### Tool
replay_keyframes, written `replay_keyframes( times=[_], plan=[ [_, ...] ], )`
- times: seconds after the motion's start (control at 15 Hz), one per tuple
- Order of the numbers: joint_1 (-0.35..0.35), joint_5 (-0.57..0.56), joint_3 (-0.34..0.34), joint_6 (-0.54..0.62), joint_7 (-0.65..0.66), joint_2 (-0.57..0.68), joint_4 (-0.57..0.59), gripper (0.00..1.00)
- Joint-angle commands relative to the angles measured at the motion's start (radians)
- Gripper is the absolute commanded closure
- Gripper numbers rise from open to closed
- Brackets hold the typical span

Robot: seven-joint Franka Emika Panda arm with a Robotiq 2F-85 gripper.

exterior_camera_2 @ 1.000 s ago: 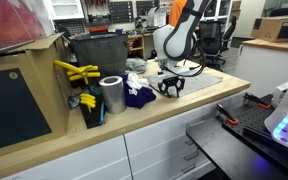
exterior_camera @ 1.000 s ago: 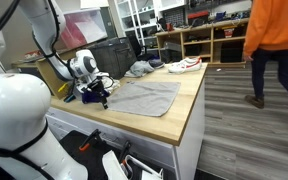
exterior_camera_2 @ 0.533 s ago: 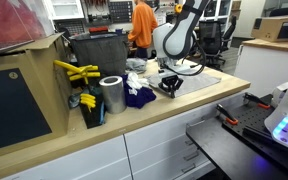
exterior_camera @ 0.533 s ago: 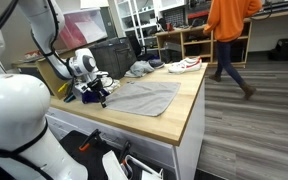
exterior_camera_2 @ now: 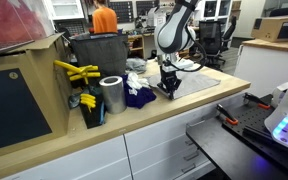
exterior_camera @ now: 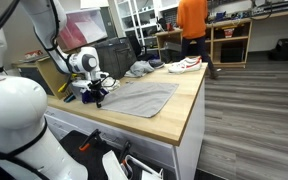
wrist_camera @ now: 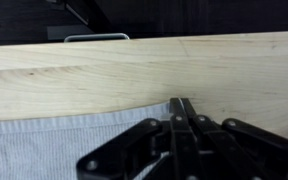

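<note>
A grey cloth [exterior_camera: 144,97] lies flat on the wooden counter [exterior_camera: 189,110]; it also shows as the grey cloth [exterior_camera_2: 196,79] past the arm. My gripper [exterior_camera: 97,99] points down at the cloth's corner nearest the clutter. In the wrist view the black fingers [wrist_camera: 174,125] press together at the gripper tip [wrist_camera: 181,103], right on the edge of the ribbed cloth [wrist_camera: 44,150], with a thin sliver of fabric pinched between them. The gripper [exterior_camera_2: 168,90] stands just above the counter top.
A white and red sneaker [exterior_camera: 184,65] and a grey bundle [exterior_camera: 137,69] lie at the counter's far end. Beside the gripper are a metal can [exterior_camera_2: 111,95], a blue rag [exterior_camera_2: 137,96] and yellow tools [exterior_camera_2: 76,72]. A person in orange [exterior_camera: 192,25] walks behind.
The jaws went from part open to shut on the cloth's corner, and the wrist now stands slightly higher. The person in orange walked across the background.
</note>
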Motion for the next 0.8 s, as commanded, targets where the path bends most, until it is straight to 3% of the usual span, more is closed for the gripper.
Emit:
replay_keyframes(
  times=[0.0,0.73],
  plan=[
    [-0.035,0.061,0.009,-0.123,-0.143,0.01,0.062,0.99],
    [-0.075,0.058,-0.016,-0.317,-0.269,0.049,0.188,0.99]
  ],
)
